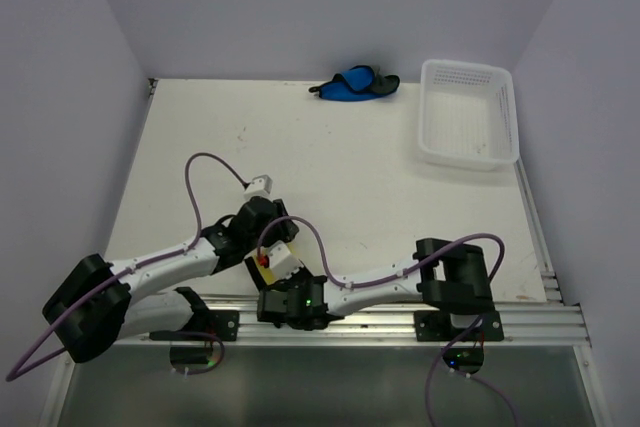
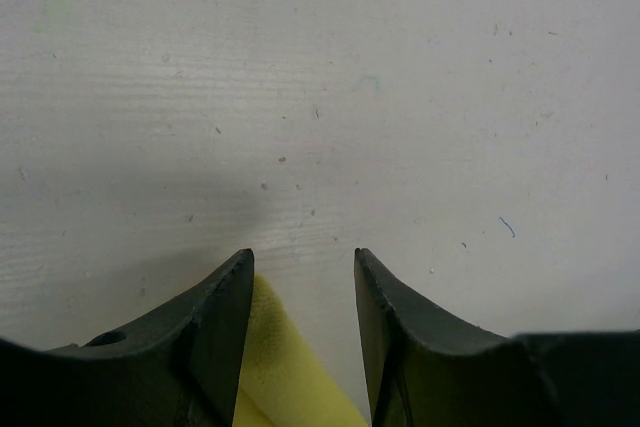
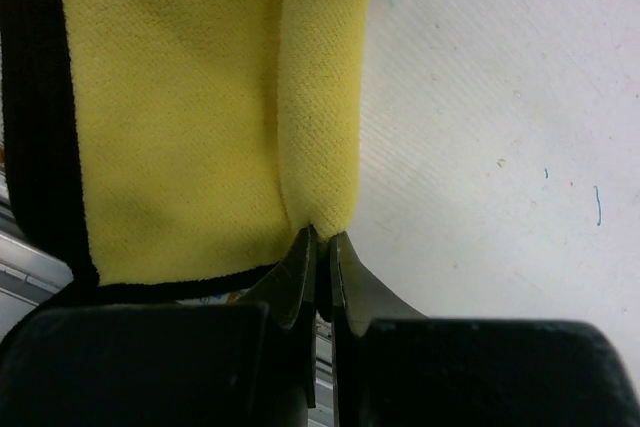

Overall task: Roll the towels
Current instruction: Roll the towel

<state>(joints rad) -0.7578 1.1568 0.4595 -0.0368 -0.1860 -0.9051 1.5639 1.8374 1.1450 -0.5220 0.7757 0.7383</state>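
Observation:
The yellow towel point(image 3: 190, 117), with dark edging on its left and near sides, lies partly folded on the white table near the arms' bases. My right gripper point(image 3: 320, 235) is shut on the fold along the towel's right side. My left gripper point(image 2: 303, 259) hovers low over the table with its jaws apart. A corner of the yellow towel point(image 2: 275, 367) lies between them, against the left finger point(image 2: 215, 327). From above, only a sliver of this yellow towel point(image 1: 263, 268) shows between the two wrists. The blue towel point(image 1: 355, 84) lies crumpled at the table's far edge.
A white perforated basket point(image 1: 468, 152) stands at the far right of the table. Aluminium rails point(image 1: 400, 322) run along the near edge under the arm bases. Purple cables loop over both arms.

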